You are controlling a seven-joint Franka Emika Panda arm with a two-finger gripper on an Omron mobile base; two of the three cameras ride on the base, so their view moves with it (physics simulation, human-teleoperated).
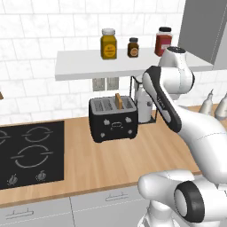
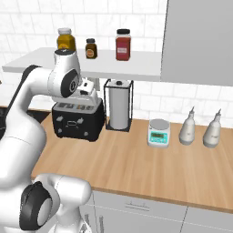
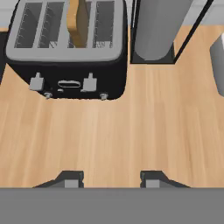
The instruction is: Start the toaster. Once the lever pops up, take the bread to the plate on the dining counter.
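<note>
- Toaster (image 1: 113,119) sits on the wooden counter (image 1: 133,159) beside the cooktop (image 1: 29,153).
- Bread (image 3: 78,22) stands upright in a middle slot.
- Gripper (image 3: 109,180) hovers over bare counter, jaws apart, holding nothing.

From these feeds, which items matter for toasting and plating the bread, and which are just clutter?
Job items:
- black boxy four-slot toaster
- tan bread slice standing in a slot
- two-finger gripper, nothing between its tips

Clutter:
- three jars on the white shelf
- paper towel roll in black frame
- small kitchen scale
- two grey bottles
- black cooktop
</note>
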